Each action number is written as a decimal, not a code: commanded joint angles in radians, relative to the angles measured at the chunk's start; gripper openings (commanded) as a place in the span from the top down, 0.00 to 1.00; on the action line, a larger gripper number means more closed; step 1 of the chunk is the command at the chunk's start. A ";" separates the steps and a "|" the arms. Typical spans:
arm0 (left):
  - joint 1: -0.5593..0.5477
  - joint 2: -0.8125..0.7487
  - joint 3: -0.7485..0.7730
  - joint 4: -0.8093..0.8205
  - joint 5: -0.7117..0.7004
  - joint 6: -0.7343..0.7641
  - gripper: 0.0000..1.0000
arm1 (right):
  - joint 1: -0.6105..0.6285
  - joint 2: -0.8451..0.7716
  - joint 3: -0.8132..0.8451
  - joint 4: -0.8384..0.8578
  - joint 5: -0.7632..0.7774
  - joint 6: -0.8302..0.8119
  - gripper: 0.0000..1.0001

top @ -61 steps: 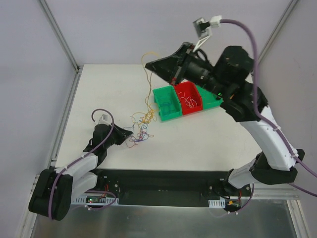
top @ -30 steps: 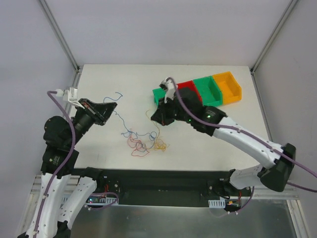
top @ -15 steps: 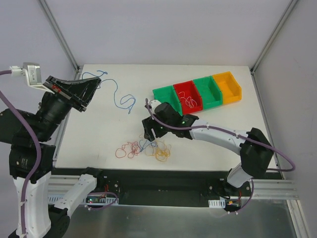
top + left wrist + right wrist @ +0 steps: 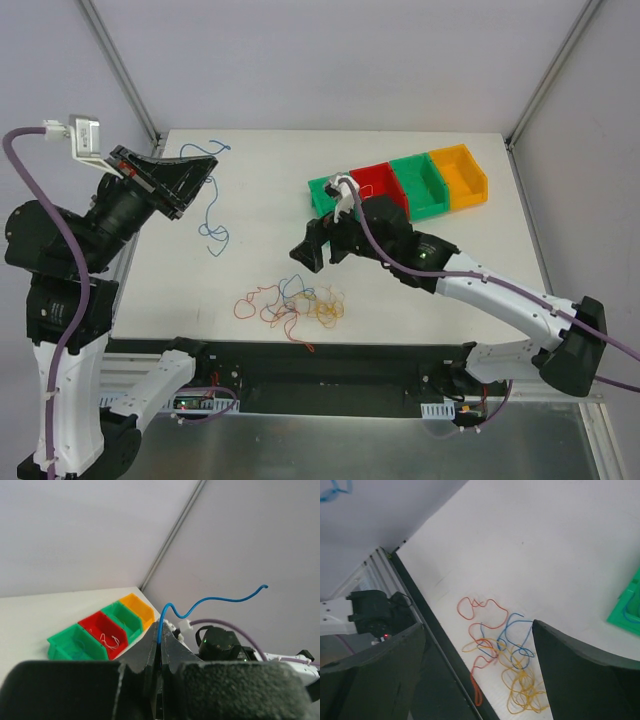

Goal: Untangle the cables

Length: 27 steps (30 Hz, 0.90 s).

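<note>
My left gripper point(image 4: 197, 166) is raised at the far left and shut on a blue cable point(image 4: 213, 225), which hangs from it in loose curls. In the left wrist view the blue cable point(image 4: 200, 602) rises from between the closed jaws of the left gripper point(image 4: 160, 639). A loose tangle of red, blue and yellow cables point(image 4: 295, 304) lies near the table's front edge. My right gripper point(image 4: 325, 248) hovers open just behind it, holding nothing. In the right wrist view the tangle point(image 4: 507, 652) shows between the spread fingers point(image 4: 580, 675) of the right gripper point(image 4: 479, 625).
A row of bins stands at the back right: green point(image 4: 328, 195), red point(image 4: 377, 180), green point(image 4: 418, 178), orange point(image 4: 462, 172). Thin white cables point(image 4: 113, 641) lie in the red bin point(image 4: 100, 625). The black base rail point(image 4: 320, 365) runs just in front of the tangle.
My right gripper has opened and come down toward the tangle, which stays on the table. The blue cable has swung left and now hangs under the raised left gripper.
</note>
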 commanded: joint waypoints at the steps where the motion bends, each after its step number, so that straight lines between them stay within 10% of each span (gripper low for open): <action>1: 0.004 -0.010 -0.081 0.075 0.066 -0.084 1.00 | -0.001 -0.032 0.001 0.165 -0.145 0.182 0.12; 7: 0.004 -0.049 -0.189 0.152 0.062 -0.135 1.00 | 0.047 0.017 -0.031 0.409 -0.149 0.483 0.25; 20: 0.004 -0.055 -0.241 0.201 0.083 -0.164 1.00 | 0.058 0.129 0.013 0.409 -0.063 0.460 0.49; 27: 0.003 -0.055 -0.255 0.201 0.081 -0.149 1.00 | 0.102 0.068 -0.083 0.434 -0.043 0.344 0.36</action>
